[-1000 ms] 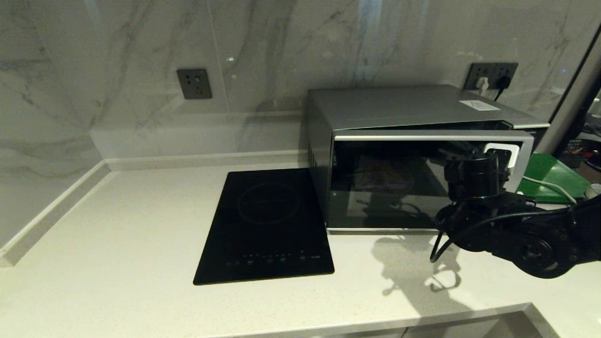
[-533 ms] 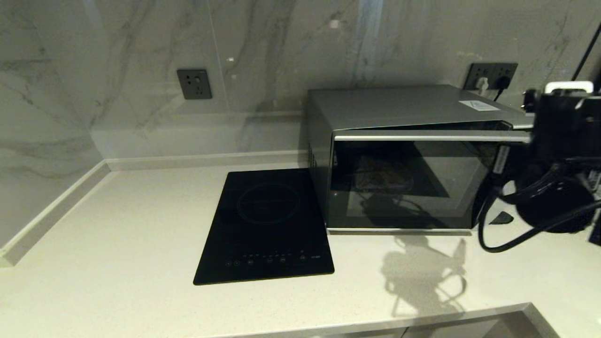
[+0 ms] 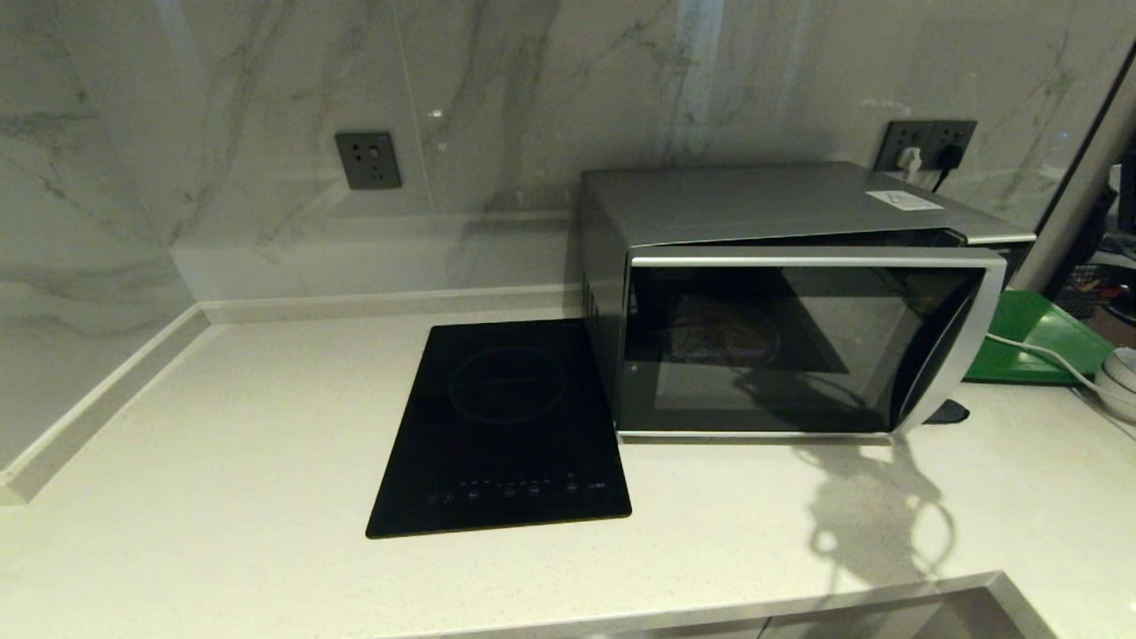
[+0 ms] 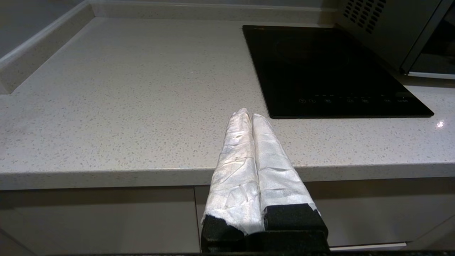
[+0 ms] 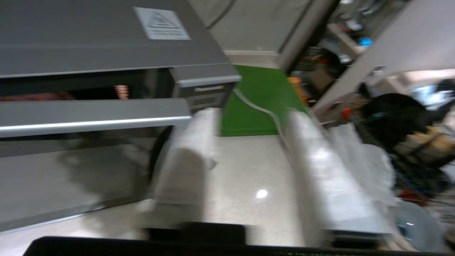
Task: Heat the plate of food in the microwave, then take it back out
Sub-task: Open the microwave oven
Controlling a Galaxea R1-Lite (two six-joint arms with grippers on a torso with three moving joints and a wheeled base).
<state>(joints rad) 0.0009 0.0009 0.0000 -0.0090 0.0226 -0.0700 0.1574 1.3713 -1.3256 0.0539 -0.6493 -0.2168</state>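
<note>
The silver microwave (image 3: 781,293) stands at the back right of the counter, its dark glass door (image 3: 763,346) a little ajar at the handle (image 3: 963,346) side. Through the glass the plate of food (image 3: 723,330) shows only dimly inside. My right gripper (image 5: 254,117) is out of the head view; in the right wrist view it hovers off the microwave's (image 5: 106,53) right front corner, open, with nothing between its white-wrapped fingers (image 5: 192,149). My left gripper (image 4: 247,113) is shut and empty, parked in front of the counter's front edge.
A flat black induction hob (image 3: 506,426) lies left of the microwave. To the microwave's right are a green tray (image 3: 1029,342), a white cable (image 3: 1043,352) and stacked pale bowls (image 3: 1120,377). Wall sockets (image 3: 927,142) sit behind. Cluttered shelves stand at the far right.
My right arm has pulled away from the microwave's handle, swung right and left the head view. The door stays slightly ajar. The left arm has not moved.
</note>
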